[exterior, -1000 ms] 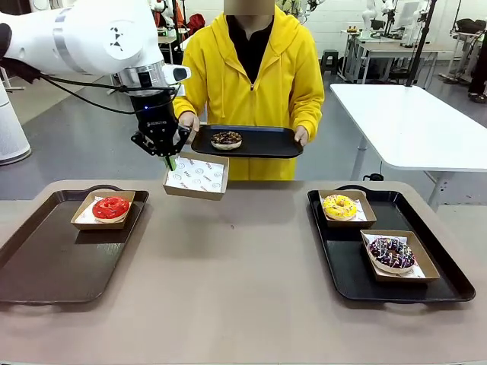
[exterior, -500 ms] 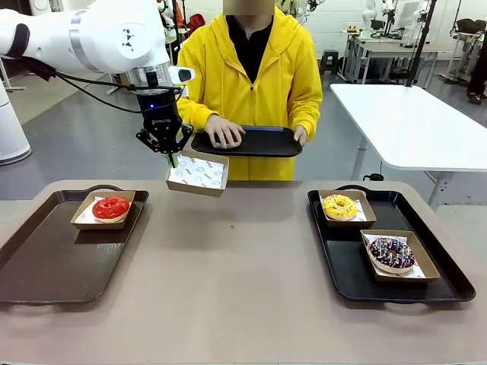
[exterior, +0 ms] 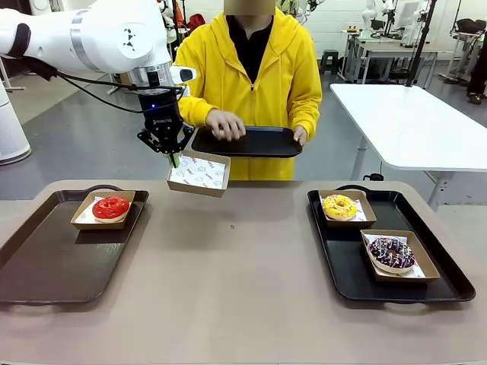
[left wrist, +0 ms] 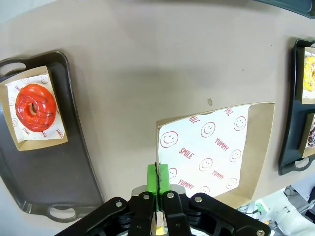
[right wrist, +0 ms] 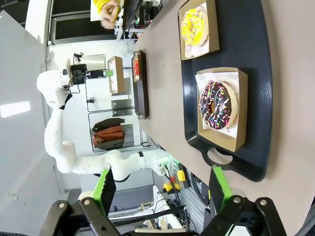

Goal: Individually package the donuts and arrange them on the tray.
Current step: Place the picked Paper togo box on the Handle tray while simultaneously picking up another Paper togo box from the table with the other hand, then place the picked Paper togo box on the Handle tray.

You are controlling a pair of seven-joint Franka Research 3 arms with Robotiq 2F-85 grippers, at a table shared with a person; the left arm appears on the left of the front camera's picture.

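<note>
Left claw (exterior: 174,156) clamped on empty box (exterior: 199,174) rim, held up before person's hand (exterior: 225,124) over the donut.
Next: steady box for donut; right claw (right wrist: 160,189) apart, idle near the boxed sprinkled donut (right wrist: 218,104).

Bright even indoor light, soft shadows, wrist views distorted

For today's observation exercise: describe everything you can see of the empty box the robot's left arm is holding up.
The empty box is a shallow brown cardboard tray lined with white paper printed with red smiley faces, "SMILE" and "YUMMY". The left gripper is shut on its rim, holding it tilted in the air above the table's far edge, just below the person's black tray. Nothing lies in it.
</note>
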